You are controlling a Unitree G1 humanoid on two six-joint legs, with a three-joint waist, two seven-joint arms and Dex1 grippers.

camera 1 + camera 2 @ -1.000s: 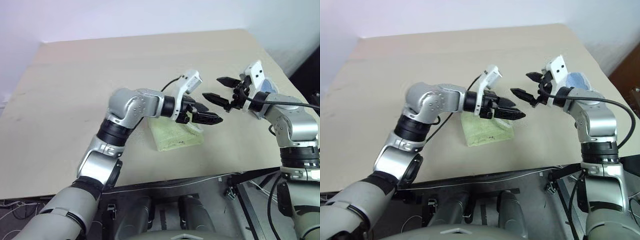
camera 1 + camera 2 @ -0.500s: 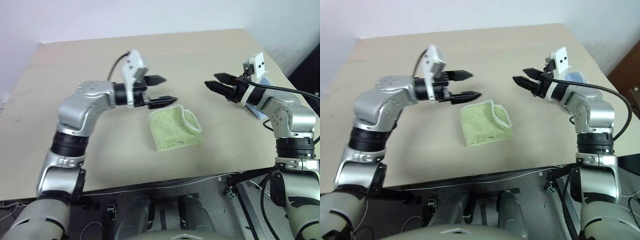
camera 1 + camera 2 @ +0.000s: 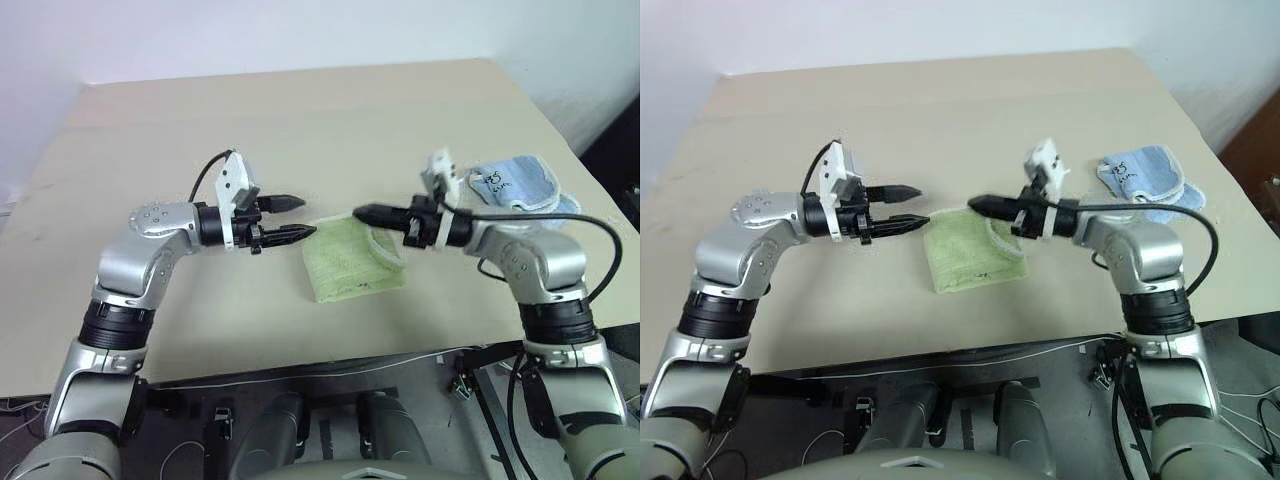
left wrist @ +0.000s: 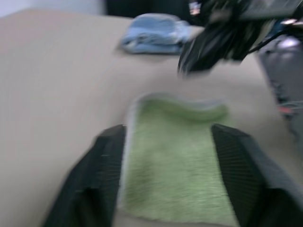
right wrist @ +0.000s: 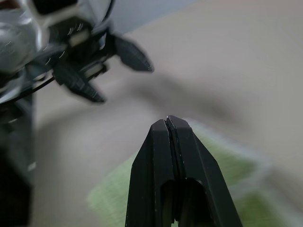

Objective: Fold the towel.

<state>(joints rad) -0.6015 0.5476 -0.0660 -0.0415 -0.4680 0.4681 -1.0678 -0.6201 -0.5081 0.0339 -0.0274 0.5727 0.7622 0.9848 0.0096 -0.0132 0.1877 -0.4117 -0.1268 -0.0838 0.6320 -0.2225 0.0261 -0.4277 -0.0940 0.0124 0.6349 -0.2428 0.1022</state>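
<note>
- You see the light yellow-green terry towel (image 3: pixel 350 260) with white corded edging lying folded on the beige tabletop (image 3: pixel 300 120), near its front edge, roughly at the middle.
- Your left pincer (image 3: pixel 297 217) hangs at the towel's 9 o'clock side, its two black fingers parted with nothing between them.
- Your right pincer (image 3: pixel 362 213) points in from 3 o'clock above the towel, fingers pressed together and empty.
- A smaller light blue cloth (image 3: pixel 520 185) lies at 2 o'clock, well apart from the towel.
</note>
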